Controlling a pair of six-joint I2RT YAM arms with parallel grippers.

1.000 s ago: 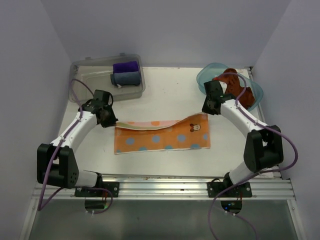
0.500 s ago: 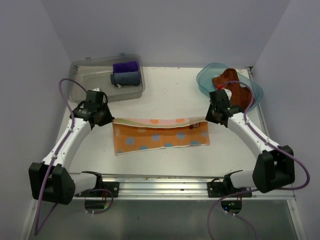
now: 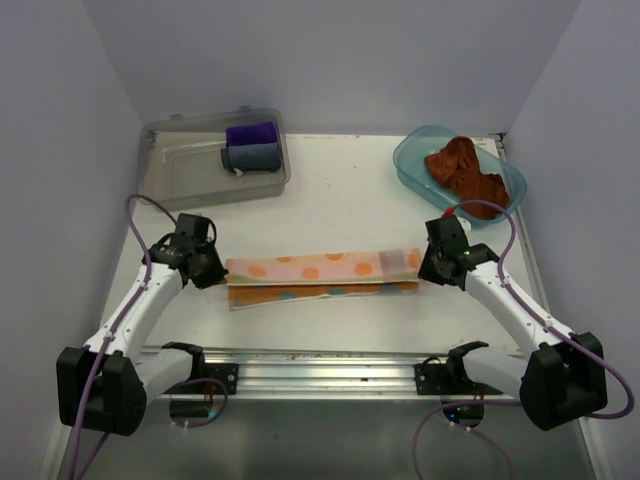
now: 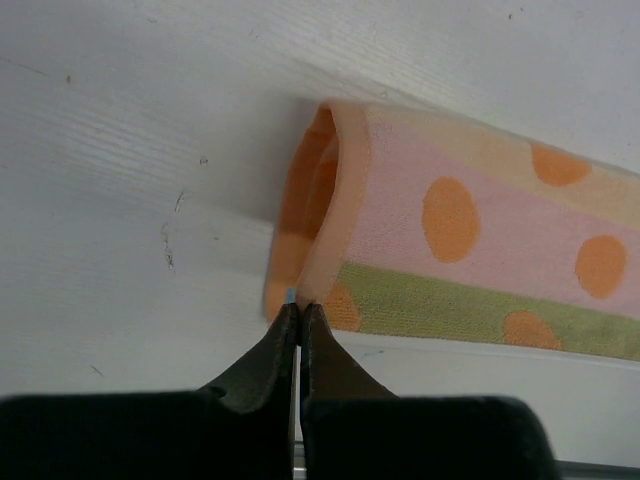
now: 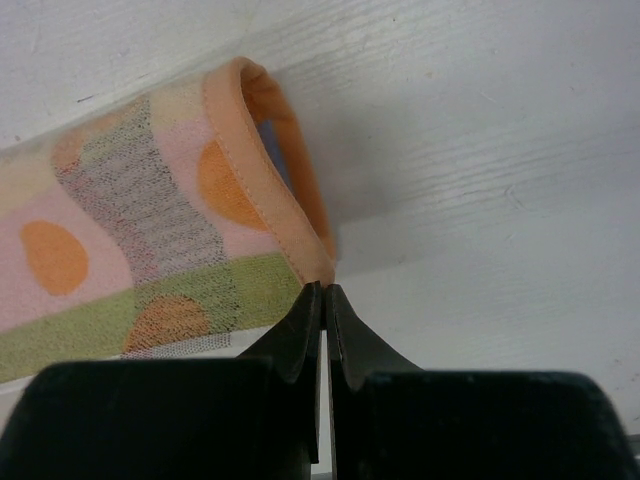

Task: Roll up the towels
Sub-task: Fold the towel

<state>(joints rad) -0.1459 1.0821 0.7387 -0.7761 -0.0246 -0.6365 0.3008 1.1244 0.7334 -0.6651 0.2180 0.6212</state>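
Far-left corner of the bench (image 3: 340, 200): a clear bin (image 3: 170, 172) with a purple cloth (image 3: 251, 133) and a grey-blue cloth (image 3: 252, 156), touching, against its right wall. Nearer, towards the left edge: the left gripper (image 3: 208, 268), low over the surface. In the wrist view the left gripper (image 4: 300, 308) has its jaws pressed together with no gap, and the near-left corner of the patterned towel (image 4: 470, 250) is pinched at the tips. Patterned towel (image 3: 320, 277) is a long narrow strip, left to right across the middle of the bench, closer to the near edge than the far one, doubled over lengthwise. The top layer is pale pink with orange dots and a green band along the near side. A sliver of the orange lower layer with blue dots shows along the near edge in the overhead view. Both short ends gape open a little at the fold, and there is a grey patch close to the right end. Right gripper (image 3: 430, 268) is at that right end. From its wrist camera the right gripper (image 5: 325, 292) is likewise clamped tight, tips on the near-right corner hem of the patterned towel (image 5: 120, 240). Far-right corner: a blue tub (image 3: 408, 163) holding the rust-brown towel (image 3: 463, 170), crumpled and unrolled, close behind the right arm.
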